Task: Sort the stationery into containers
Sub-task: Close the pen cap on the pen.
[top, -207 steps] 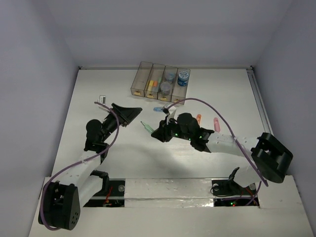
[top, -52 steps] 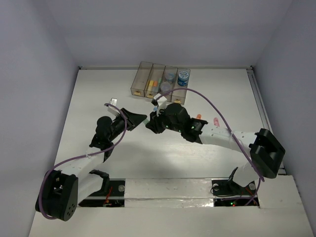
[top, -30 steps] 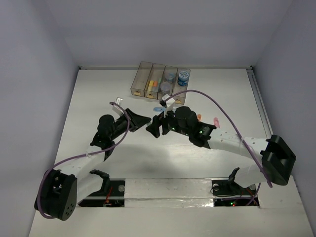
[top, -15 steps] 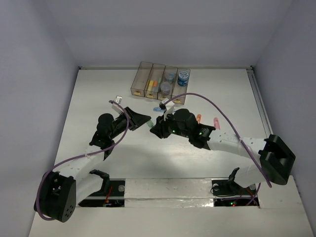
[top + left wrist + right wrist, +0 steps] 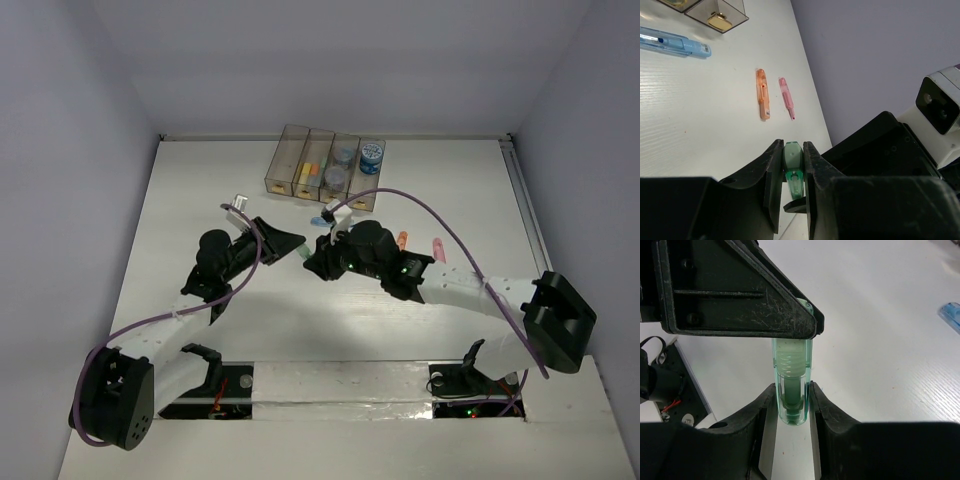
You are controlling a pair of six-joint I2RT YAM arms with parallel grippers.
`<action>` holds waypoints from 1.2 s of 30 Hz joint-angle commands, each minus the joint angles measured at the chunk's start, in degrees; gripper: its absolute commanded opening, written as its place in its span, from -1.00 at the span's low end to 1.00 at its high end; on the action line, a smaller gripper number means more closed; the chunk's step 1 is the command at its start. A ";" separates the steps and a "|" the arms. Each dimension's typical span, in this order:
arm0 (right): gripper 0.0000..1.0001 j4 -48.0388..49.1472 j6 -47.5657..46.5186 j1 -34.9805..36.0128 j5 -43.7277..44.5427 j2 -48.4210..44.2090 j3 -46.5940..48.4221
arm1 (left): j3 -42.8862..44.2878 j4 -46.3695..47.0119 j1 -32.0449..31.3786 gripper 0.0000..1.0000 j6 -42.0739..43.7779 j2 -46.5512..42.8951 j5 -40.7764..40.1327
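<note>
Overhead view looks down from behind; close wrist cameras face each other, sharing the green stick (image 5: 792,161)

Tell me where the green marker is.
In the top view, the green marker is mid-table, gripped by the left jaws at one end and the right jaws at the other, on the near side of the blue pen.

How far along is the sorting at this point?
Partly done: the bins already hold a few sticks and rolls. In hand: the green stick, clamped by both arms' jaws at once, apparently a handover. Left: the blue stick, orange stick and pink stick lie loose on the table.
</note>
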 commanded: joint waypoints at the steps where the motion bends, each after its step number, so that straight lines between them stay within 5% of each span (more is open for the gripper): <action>1: -0.95 2.15 -1.70 0.52 3.00 -0.52 3.42 | 0.66 3.71 -0.36 -1.00 0.36 -1.33 0.61; 18: -1.00 0.05 -7.23 0.52 5.29 4.22 16.95 | -2.07 6.78 -2.56 -1.00 -1.05 -0.54 -0.18; 36: -1.00 -4.35 -10.75 -4.31 -3.85 5.10 27.85 | -1.37 1.69 -5.28 -1.00 2.20 -0.19 -2.82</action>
